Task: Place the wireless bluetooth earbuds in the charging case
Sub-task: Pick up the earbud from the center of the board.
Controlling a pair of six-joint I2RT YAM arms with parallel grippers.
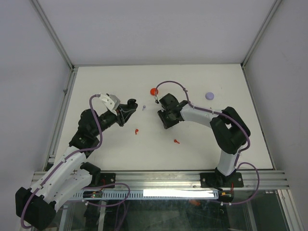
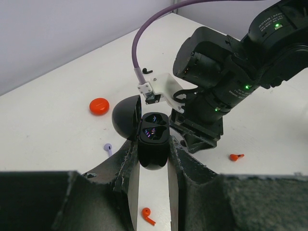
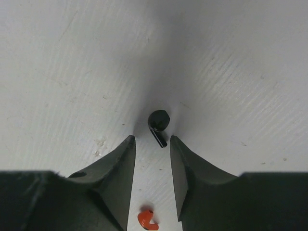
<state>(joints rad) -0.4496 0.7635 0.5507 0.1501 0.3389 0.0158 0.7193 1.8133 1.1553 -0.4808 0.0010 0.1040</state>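
Two grippers posted: one loaded, one empty.
Top view: left gripper (image 1: 127, 108) presented the charging case (image 1: 131, 102) toward the right gripper (image 1: 166, 117) at 3 o'clock, apparently to shorten the transfer. Left wrist: jaws clamped the open case, wells up, judged ready for loading; a red earbud (image 2: 148, 216) lay at 6 o'clock. Right wrist: fingers were narrowly parted, empty, tips down; black earbud (image 3: 159, 120) lay on the table (image 3: 72, 72) at 12 o'clock, judged next pick.

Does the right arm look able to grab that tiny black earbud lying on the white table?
Probably yes: the tiny black earbud lies just ahead of the open right tool, with nothing between them.
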